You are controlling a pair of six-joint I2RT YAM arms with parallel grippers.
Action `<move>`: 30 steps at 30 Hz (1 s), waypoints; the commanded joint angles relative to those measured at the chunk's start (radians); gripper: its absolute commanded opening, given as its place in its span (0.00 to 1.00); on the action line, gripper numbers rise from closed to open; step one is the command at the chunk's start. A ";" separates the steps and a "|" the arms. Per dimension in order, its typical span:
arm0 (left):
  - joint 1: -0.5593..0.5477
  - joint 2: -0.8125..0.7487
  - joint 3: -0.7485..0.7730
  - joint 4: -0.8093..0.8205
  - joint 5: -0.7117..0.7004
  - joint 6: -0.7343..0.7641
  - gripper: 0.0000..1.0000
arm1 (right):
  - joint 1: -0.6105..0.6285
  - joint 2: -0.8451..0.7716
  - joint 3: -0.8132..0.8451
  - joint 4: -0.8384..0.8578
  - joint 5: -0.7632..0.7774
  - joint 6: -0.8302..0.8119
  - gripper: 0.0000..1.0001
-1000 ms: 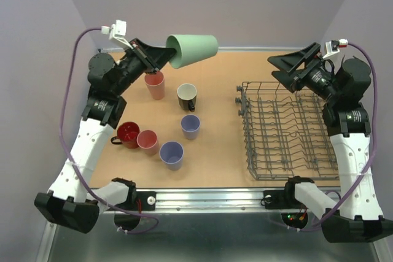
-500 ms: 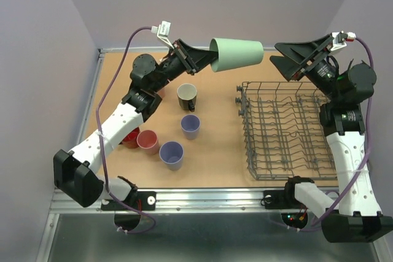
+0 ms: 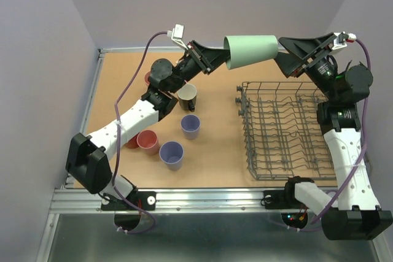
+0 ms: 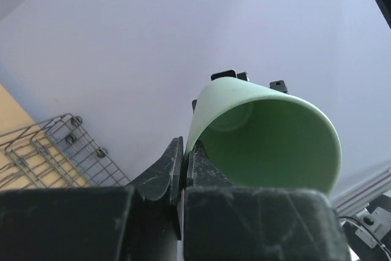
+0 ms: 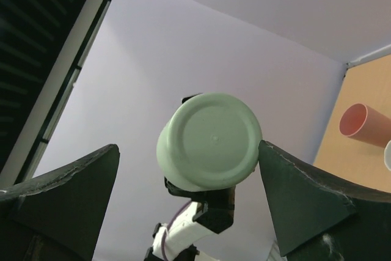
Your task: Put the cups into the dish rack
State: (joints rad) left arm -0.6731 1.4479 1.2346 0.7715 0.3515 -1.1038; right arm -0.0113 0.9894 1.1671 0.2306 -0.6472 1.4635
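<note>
Handover pose, we judge. At left, other cups [image 3: 172, 151] sit on the desk [image 3: 215, 164]. The left gripper [image 3: 220, 59] pinches the green cup [image 3: 252, 50] by its rim and holds it sideways in the air, base toward the right gripper [image 3: 280, 51]. Its jaws gape either side of that base, not closed on it. The rack [image 3: 288, 130] at right holds nothing.

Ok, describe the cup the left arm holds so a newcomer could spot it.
Start at the grey wire dish rack on the right. Near its far left corner, the left gripper holds a cup sideways by its rim, base toward the open right gripper. It is the only sage-green cup and the only one off the table.
</note>
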 commanded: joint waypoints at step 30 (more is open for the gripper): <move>-0.175 0.149 0.137 0.163 -0.151 0.045 0.00 | 0.010 0.011 -0.034 0.102 0.046 0.037 0.88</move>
State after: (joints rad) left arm -0.8204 1.5951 1.3090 0.8776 0.2337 -1.0924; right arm -0.0113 1.0157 1.1481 0.2588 -0.6094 1.4887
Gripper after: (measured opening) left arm 0.081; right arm 0.922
